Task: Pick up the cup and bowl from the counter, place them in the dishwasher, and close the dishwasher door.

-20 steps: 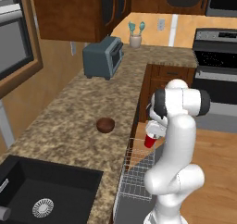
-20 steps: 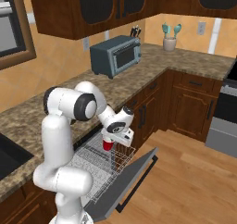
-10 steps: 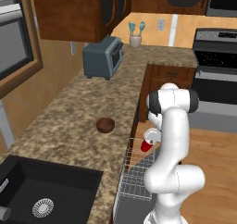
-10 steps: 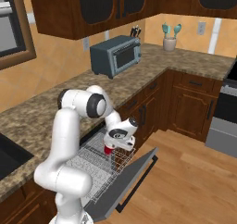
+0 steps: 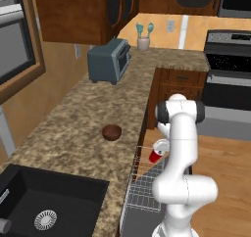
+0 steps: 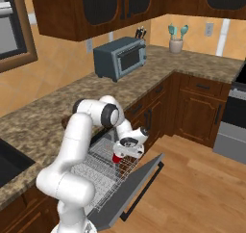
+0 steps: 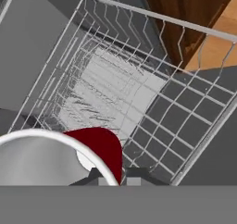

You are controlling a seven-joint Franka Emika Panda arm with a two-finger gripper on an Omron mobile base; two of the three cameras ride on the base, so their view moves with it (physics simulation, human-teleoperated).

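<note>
The gripper [image 6: 124, 152] is clamped on the one red cup [image 6: 117, 158], holding it just above the dishwasher's white wire rack [image 6: 96, 168], over the lowered dishwasher door [image 6: 139, 179]. One brown bowl [image 5: 112, 131] sits on the counter [image 5: 73, 128] near its front edge.

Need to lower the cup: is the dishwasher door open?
Open. The door lies folded down, with the rack pulled out over it.

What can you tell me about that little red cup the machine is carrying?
The cup is small, red outside and white inside, tapered, and looks like plastic. The gripper holds it at the rim, one of the fingers against its wall. It hangs just above the white wire rack of the open dishwasher, near the rack's front edge. In the left base view it looks tilted. Whether it touches the rack cannot be told.
</note>
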